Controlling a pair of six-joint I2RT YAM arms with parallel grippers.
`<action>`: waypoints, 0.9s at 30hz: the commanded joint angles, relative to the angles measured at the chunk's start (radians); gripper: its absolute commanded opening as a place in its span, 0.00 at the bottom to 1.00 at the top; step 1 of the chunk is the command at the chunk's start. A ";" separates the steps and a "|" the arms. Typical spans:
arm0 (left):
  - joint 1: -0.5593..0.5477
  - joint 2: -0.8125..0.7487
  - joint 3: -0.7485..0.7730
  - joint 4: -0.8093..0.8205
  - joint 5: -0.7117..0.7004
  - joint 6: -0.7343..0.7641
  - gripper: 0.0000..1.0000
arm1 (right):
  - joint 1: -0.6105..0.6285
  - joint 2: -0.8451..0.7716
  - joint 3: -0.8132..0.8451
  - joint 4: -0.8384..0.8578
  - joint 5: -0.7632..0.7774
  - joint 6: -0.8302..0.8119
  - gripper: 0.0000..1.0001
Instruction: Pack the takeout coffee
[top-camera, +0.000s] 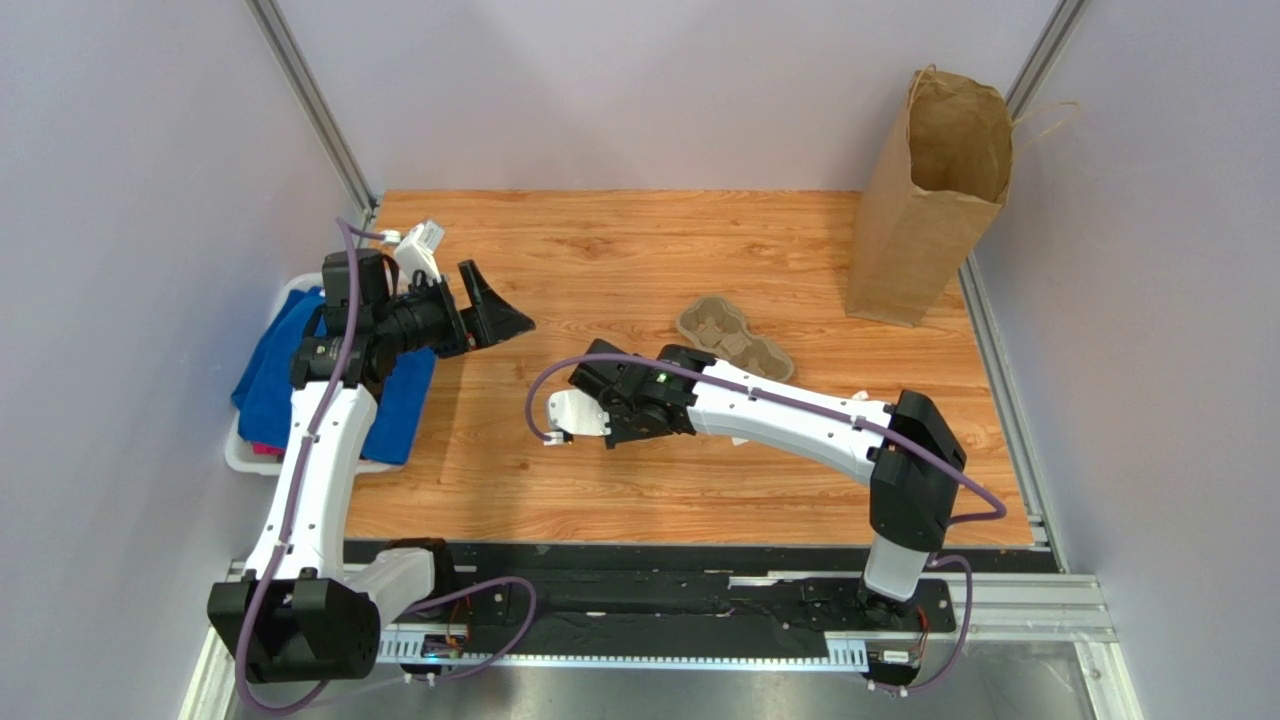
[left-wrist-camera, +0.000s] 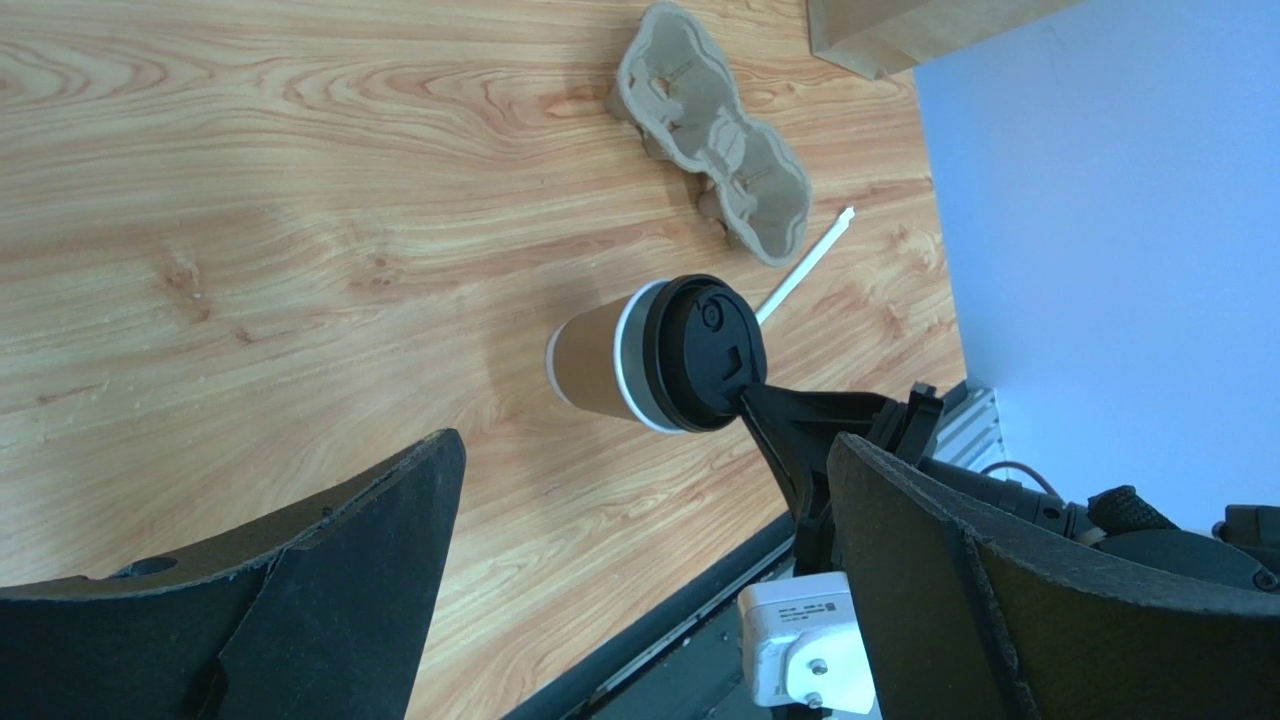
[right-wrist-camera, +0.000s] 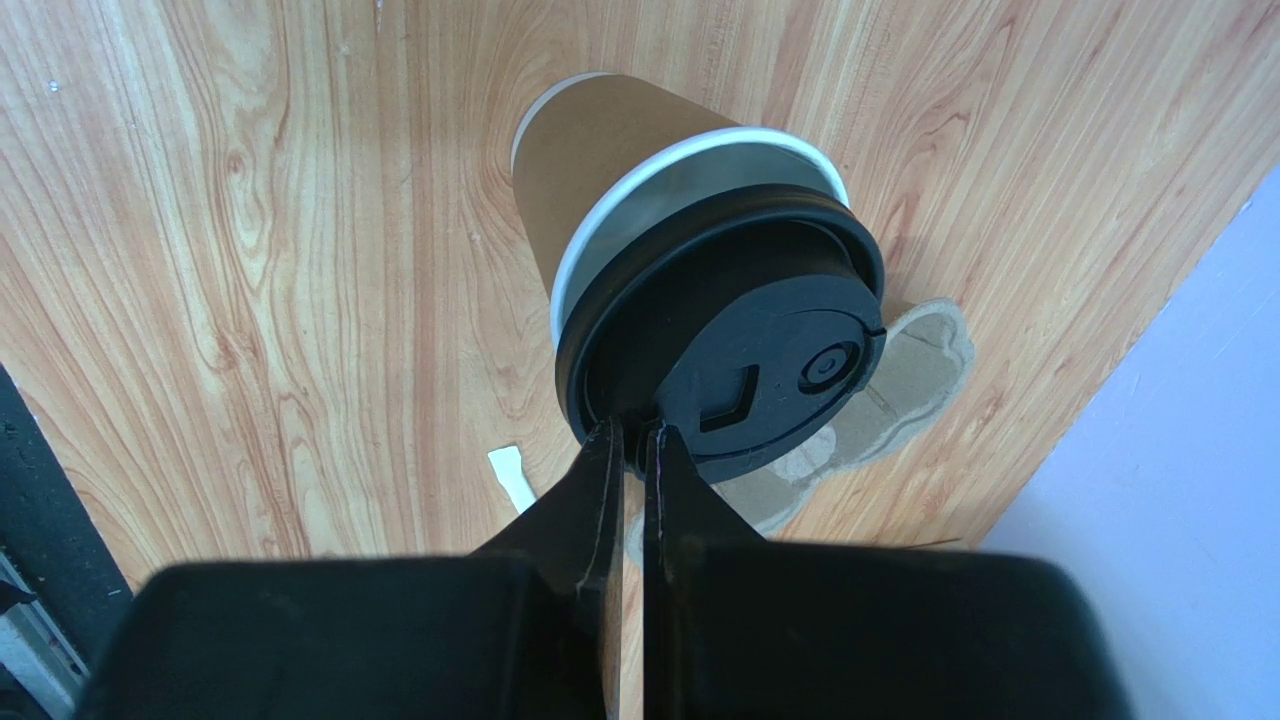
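Two arms are seen over a wooden table (top-camera: 631, 255). The right gripper (right-wrist-camera: 631, 444) is closed, its fingers pinched on the rim of the black lid (right-wrist-camera: 751, 353) of the cup (right-wrist-camera: 631, 158). The cup is thus found near the table's middle, close to the tray (top-camera: 733, 339), and is hidden under the right wrist in the top view. Whether its base rests on the wood cannot be told. The left gripper (top-camera: 481, 312) is held raised over the table's left side, its jaws spread wide and empty, pointed toward the cup. A white stick (left-wrist-camera: 804, 264) is seen lying to the right of the cup. The bag (top-camera: 932, 195) is stood upright and open-mouthed at the far right corner, well apart from the cup. A white bin (top-camera: 248, 450) of blue cloth (top-camera: 286, 360) is placed by the left edge.
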 joint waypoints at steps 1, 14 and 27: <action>0.007 -0.003 0.037 0.003 -0.002 0.011 0.99 | 0.008 0.021 0.040 -0.001 0.013 0.026 0.00; 0.010 0.013 0.041 0.005 -0.001 0.009 0.99 | 0.013 0.045 0.072 -0.001 0.013 0.012 0.00; 0.014 0.022 0.041 0.002 -0.001 0.011 0.99 | 0.014 0.064 0.092 -0.029 -0.011 0.010 0.00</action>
